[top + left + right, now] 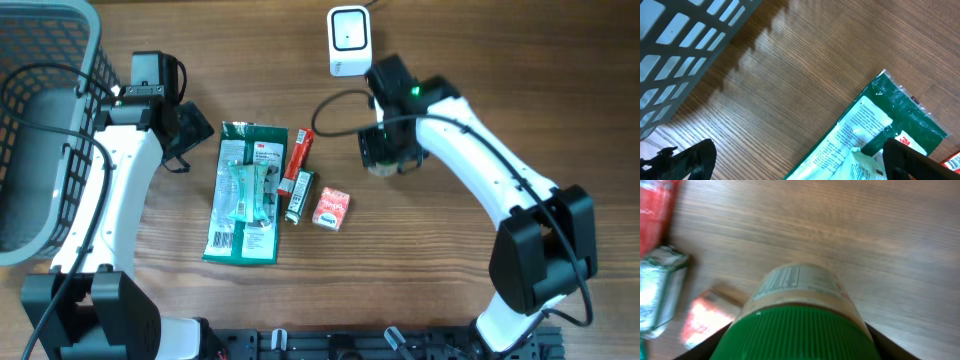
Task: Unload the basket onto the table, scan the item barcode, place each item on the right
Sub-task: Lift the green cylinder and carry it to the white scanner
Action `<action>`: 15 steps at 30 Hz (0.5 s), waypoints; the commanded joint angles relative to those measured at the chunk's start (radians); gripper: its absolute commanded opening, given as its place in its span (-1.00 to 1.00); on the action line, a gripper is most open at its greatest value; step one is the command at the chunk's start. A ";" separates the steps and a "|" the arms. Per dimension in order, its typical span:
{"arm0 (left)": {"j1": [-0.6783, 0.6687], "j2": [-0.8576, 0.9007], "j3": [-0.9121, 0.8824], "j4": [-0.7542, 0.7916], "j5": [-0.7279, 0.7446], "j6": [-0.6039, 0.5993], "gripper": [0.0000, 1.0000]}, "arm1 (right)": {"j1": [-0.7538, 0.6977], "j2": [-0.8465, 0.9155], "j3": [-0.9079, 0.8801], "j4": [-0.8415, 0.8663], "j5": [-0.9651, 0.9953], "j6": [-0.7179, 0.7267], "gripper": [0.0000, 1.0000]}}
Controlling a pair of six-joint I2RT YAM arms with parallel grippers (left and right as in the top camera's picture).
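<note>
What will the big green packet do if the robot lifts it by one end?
The green packet would probably sag, since it lies flat and thin. Its shiny, crinkly film looks slippery, so it might slide when pushed. It is likely light.

From overhead I looked straight down on the whole worktop (420, 290). My left wrist camera sat low, facing the basket (685, 40) and green packet (910, 117), both also seen overhead; the right one pressed close above a jar (795, 287).
</note>
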 commanded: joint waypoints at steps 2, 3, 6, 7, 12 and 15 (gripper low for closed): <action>0.005 0.006 -0.012 -0.001 -0.019 -0.021 1.00 | 0.003 -0.005 0.409 -0.166 -0.031 -0.086 -0.33; 0.004 0.006 -0.012 -0.001 -0.019 -0.021 1.00 | 0.003 -0.005 0.487 -0.200 -0.032 -0.101 -0.36; 0.005 0.006 -0.012 -0.001 -0.019 -0.021 1.00 | 0.003 -0.005 0.655 -0.234 -0.031 -0.130 -0.45; 0.005 0.006 -0.012 -0.001 -0.019 -0.021 1.00 | 0.003 -0.005 0.684 -0.229 -0.031 -0.133 -0.47; 0.004 0.006 -0.012 -0.001 -0.019 -0.021 1.00 | -0.002 0.021 0.699 -0.140 -0.030 -0.149 -0.60; 0.005 0.006 -0.012 -0.001 -0.019 -0.021 1.00 | -0.006 0.067 0.697 -0.050 -0.021 -0.164 -0.67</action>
